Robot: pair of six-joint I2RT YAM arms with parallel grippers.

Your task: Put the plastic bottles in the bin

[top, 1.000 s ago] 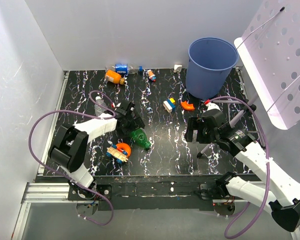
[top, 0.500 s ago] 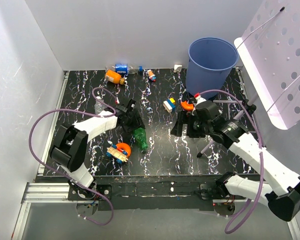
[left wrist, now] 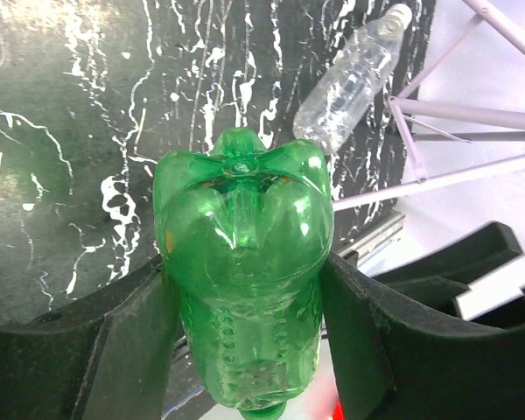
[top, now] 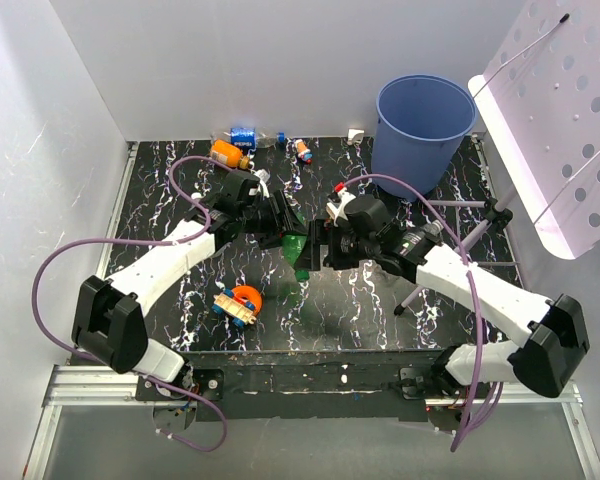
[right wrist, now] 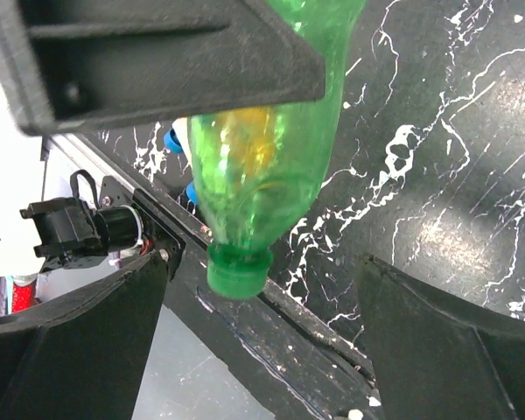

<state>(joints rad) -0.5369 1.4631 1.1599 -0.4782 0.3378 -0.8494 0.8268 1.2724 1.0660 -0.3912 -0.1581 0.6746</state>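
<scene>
My left gripper [top: 283, 228] is shut on the translucent green bottle [top: 301, 252] and holds it above the middle of the table. In the left wrist view the green bottle [left wrist: 243, 236] sits base-out between both fingers [left wrist: 136, 328]. My right gripper [top: 320, 247] is open right beside it. In the right wrist view the green bottle's cap [right wrist: 238, 268] hangs between my spread right jaws without touching them. The blue bin [top: 423, 125] stands at the back right. An orange bottle [top: 225, 152] and a blue-labelled clear bottle [top: 243, 137] lie at the back. A plain clear bottle [left wrist: 350, 79] lies near tripod legs.
A small orange-and-blue toy [top: 302, 150] lies at the back, and an orange toy [top: 242, 298] near the front left. A tripod [top: 420, 290] stands beside the right arm, under a white perforated board [top: 565, 120]. White walls close off the back and left.
My left gripper lifted the green bottle off the table and carried it right and back. My right arm swung left from near the bin to meet it, jaws open.
</scene>
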